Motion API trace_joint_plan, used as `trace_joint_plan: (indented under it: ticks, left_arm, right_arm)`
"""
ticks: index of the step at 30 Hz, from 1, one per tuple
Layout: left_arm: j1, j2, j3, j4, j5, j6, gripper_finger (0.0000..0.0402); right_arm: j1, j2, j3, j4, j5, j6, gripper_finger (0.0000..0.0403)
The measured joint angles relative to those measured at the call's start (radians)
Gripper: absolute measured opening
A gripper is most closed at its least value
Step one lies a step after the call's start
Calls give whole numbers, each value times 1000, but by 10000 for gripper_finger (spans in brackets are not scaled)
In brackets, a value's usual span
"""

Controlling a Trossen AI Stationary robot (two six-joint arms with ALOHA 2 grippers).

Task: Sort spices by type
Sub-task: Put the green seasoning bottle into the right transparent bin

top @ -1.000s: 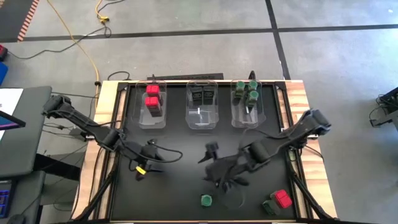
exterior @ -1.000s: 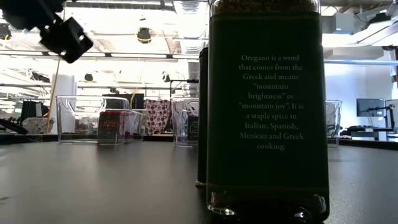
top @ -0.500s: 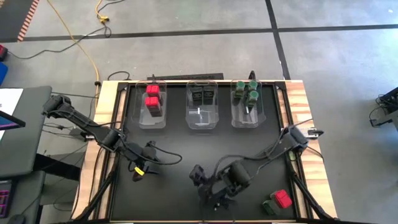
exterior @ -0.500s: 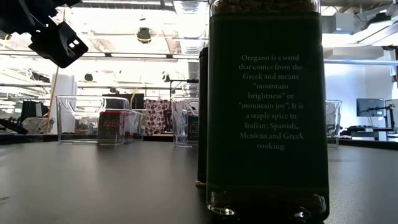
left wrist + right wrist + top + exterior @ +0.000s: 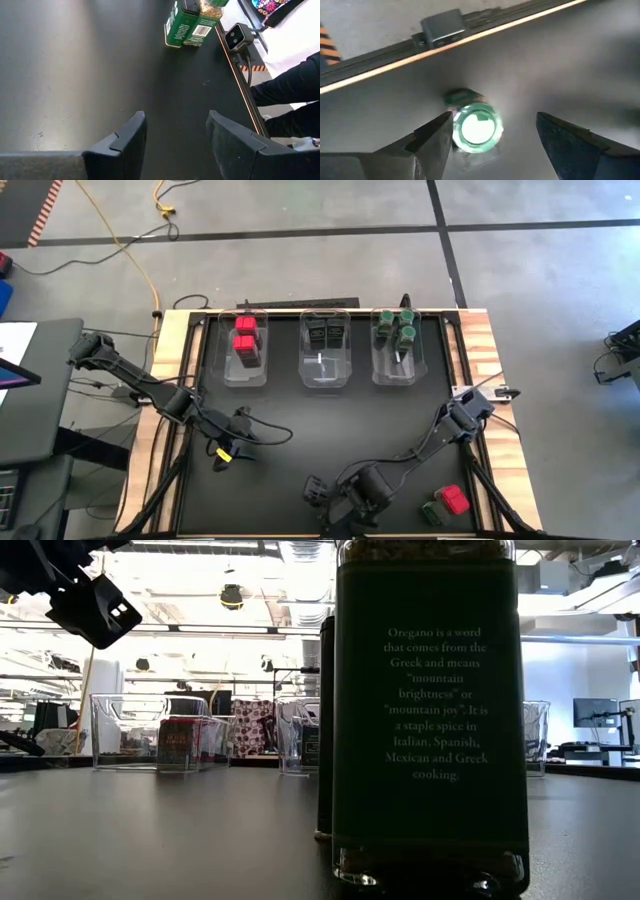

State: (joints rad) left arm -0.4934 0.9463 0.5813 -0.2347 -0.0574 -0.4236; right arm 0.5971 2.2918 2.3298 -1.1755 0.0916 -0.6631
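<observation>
- right gripper [image 5: 335, 505] hangs low over the table's near edge, a little left of centre; in its wrist view the two fingers [image 5: 432, 137] stand apart on either side of a green-lidded jar [image 5: 477, 127], which stands upright on the black mat [image 5: 280, 470] and is gripped by neither finger.
- in the low view an oregano jar [image 5: 430, 715] with a dark green label fills the foreground by the near edge.
- near the near right corner, a red-topped container [image 5: 455, 500] lies just beside a dark green one [image 5: 432, 513].
- left gripper [image 5: 232, 442] waits over the left half of the mat, its fingers [image 5: 127, 142] apart and holding nothing.
- along the far edge stand three clear bins: the left bin [image 5: 245, 370] holds red-topped containers [image 5: 245, 335], the middle bin [image 5: 327, 370] dark rectangular containers [image 5: 327, 333], the right bin [image 5: 396, 368] green-lidded jars [image 5: 396, 326].
</observation>
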Motion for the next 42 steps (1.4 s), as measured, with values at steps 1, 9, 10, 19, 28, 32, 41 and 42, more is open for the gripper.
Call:
trace_joint_plan:
  ticks: [1,9,10,19,28,32,41,42]
  left_arm:
    - [0,0,0,1,0,0,194]
    - [0,1,0,-2,-5,1,194]
    - [0,1,0,-2,-6,1,194]
    - [0,1,1,-2,-6,1,194]
    - [0,1,1,-1,-6,1,194]
    - [0,1,1,-1,-6,1,194]
    - [0,1,1,0,-6,0,194]
    - [0,1,1,1,-6,-1,194]
  right_arm:
    - [-3,4,3,-10,-13,0,322]
    - [-25,5,3,-80,-43,-79,322]
    - [-28,6,3,-79,-44,-81,322]
    - [-37,38,3,-63,-98,-159,318]
    - [-44,95,3,-38,-141,-208,317]
    - [-43,121,3,-33,-146,-228,317]
    - [-45,120,-6,-21,-146,-228,279]
    - [-46,119,-16,-15,-147,-228,274]
